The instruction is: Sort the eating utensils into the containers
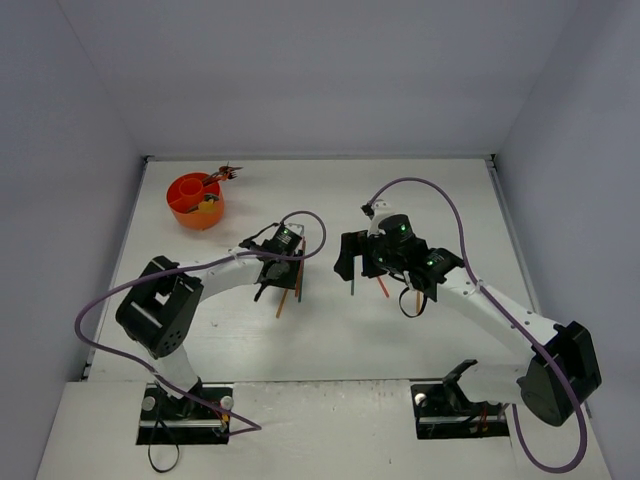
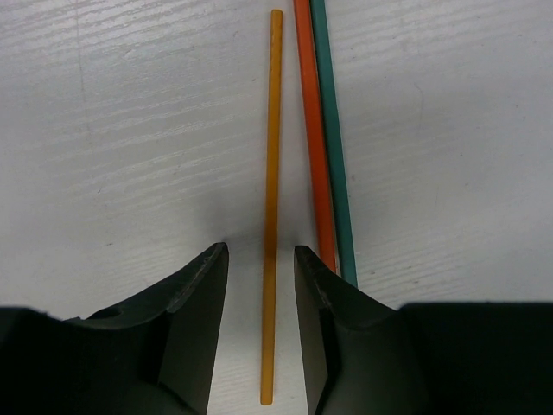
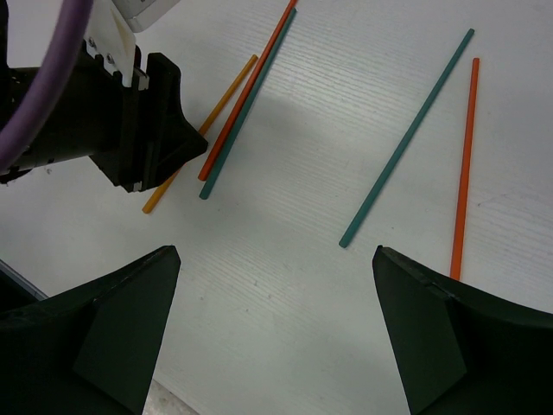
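Note:
My left gripper (image 2: 261,259) is open and low over the table, its jaws straddling a gold chopstick (image 2: 271,164) without touching it. An orange chopstick (image 2: 314,130) and a teal chopstick (image 2: 333,130) lie side by side just right of the right finger. In the top view the left gripper (image 1: 280,288) is at table centre-left. The orange-red cup (image 1: 196,201) stands at the far left with some utensils in it. My right gripper (image 3: 276,255) is wide open and empty above bare table; a teal chopstick (image 3: 406,138) and an orange chopstick (image 3: 464,164) lie ahead of it.
The right wrist view shows the left gripper (image 3: 143,121) over the gold chopstick (image 3: 226,95). In the top view another thin stick (image 1: 417,300) shows under the right arm (image 1: 480,300). White walls enclose the table on three sides.

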You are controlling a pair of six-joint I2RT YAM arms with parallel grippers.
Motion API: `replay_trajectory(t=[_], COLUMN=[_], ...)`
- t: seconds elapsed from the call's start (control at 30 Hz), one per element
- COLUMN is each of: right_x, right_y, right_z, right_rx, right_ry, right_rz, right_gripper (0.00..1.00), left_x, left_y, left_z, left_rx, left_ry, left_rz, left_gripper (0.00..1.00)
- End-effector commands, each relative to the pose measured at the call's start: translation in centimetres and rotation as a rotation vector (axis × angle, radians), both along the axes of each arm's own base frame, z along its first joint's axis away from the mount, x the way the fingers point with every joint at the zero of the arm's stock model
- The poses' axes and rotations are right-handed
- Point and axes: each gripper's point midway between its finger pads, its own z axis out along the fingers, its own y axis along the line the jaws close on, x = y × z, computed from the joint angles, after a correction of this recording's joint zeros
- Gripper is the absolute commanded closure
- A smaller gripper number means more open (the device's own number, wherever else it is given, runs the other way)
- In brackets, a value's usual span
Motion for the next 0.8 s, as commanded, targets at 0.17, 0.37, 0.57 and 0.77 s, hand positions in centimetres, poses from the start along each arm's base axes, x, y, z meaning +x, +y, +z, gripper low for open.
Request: replay_trajectory(t=[0.17,0.37,0.57,0.77], right_x=[0.6,0.8,1.4,1.3], right_y=[-0.4,-0.7,-0.3,0.4], right_z=[1.5,1.3,2.6,4.7], right_rx=[0.032,0.021,0.026,0.043], right_ry=[-0.054,-0.056,-0.089,-0.139], right_rz=[-0.043,-0.060,-0.045,0.029], right_gripper=[0.08,0.08,0.08,0.08], left_x=[1.6,1.6,2.6,4.8], left_y=[0.0,0.5,0.7,5.4], left_z=[0.1,2.2,11.0,23.0], left_rx=[0.037,0.020,-0.056,-0.058], left_ry=[-0.080,-0.129,-0.300,-0.532], left_rz=[0.060,0.077,0.057,0.149], left_gripper=[0.80,1.00,1.00,1.00])
